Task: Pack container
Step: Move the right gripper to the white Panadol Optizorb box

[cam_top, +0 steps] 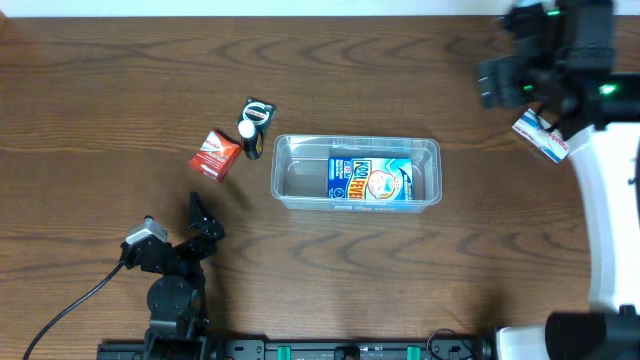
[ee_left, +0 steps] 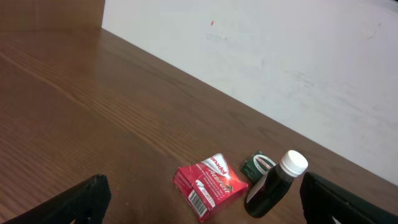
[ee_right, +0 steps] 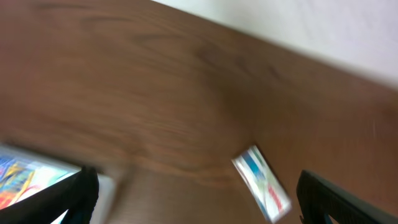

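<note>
The container [cam_top: 300,178] sits in the middle of the surface [cam_top: 100,100], its long axis running left to right, with a blue Kool Fever box [cam_top: 370,181] lying flat in its right half and its left half bare. The left jaws stand released, wide apart and holding nothing, near the robot's edge and just off the container's left short end. From them the tub lies to the right and a little farther out. Between them and the tub's far-left corner is a loose cluster: a red Panadol box [ee_left: 208,185], a dark bottle with a white cap [ee_left: 270,186] and a small green packet [ee_left: 257,164]. The right jaws are likewise spread and empty, out past the tub's right short end towards the far edge. A small white-and-blue box [ee_right: 261,183] lies ahead of them, slanted and a little to the right of centre. Each arm thus has loose goods on its own side, and any carry would run inwards along the tub's long axis. The left wrist view shows the red box squarely between its fingers, the bottle upright just beside the box, and the print on the carton. It shows no part of the tub. The right wrist view is blurred, yet it catches a corner of the tub with the blue carton at its lower left, which fixes the tub's direction from that arm. Only the overhead view gives the whole layout, though there the right jaws merge into dark hardware.
</note>
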`<action>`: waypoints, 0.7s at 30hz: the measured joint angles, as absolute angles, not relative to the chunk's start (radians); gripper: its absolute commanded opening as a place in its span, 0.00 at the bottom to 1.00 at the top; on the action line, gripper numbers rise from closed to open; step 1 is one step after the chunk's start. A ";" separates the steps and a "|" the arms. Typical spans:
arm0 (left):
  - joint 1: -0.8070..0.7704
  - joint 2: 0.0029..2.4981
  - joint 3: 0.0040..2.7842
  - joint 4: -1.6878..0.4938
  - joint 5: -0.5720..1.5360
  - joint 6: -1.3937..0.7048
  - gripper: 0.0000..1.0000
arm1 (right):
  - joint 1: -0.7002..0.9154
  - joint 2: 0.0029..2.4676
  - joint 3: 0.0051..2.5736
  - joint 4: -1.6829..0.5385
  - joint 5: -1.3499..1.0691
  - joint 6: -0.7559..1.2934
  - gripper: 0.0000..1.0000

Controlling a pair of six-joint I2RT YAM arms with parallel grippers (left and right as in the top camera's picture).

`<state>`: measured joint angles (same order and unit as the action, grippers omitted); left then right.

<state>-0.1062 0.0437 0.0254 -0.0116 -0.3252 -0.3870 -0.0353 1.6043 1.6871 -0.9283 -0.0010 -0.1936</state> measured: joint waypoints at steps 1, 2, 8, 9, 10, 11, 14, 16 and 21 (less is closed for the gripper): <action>-0.106 0.044 0.025 -0.012 -0.325 -0.387 0.98 | -0.074 1.626 1.687 -0.933 -0.002 -0.160 0.99; -0.106 0.044 0.025 -0.012 -0.325 -0.387 0.98 | -0.104 1.647 1.687 -0.938 -0.002 -0.130 0.99; -0.106 0.044 0.025 -0.012 -0.325 -0.387 0.98 | -0.228 1.795 1.687 -0.949 -0.004 -0.004 0.99; -0.106 0.044 0.025 -0.012 -0.325 -0.387 0.98 | -0.239 1.819 1.687 -0.947 -0.005 -0.002 0.99; -0.106 0.044 0.025 -0.012 -0.325 -0.387 0.98 | -0.248 1.842 1.687 -0.942 -0.005 -0.004 0.99; -0.106 0.044 0.025 -0.012 -0.325 -0.387 0.98 | -0.254 1.869 1.687 -0.933 -0.005 -0.014 0.99; -0.106 0.044 0.025 -0.012 -0.325 -0.387 0.98 | -0.265 1.940 1.687 -0.899 -0.007 -0.083 0.99; -0.106 0.044 0.025 -0.012 -0.325 -0.387 0.98 | -0.267 1.981 1.687 -0.885 -0.008 -0.154 0.99; -0.106 0.044 0.025 -0.012 -0.325 -0.387 0.98 | -0.270 2.067 1.687 -0.860 -0.009 -0.345 0.97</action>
<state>-0.1062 0.0437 0.0254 -0.0116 -0.3252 -0.3866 -0.2703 2.0666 1.6867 -0.8597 -0.0093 -0.3450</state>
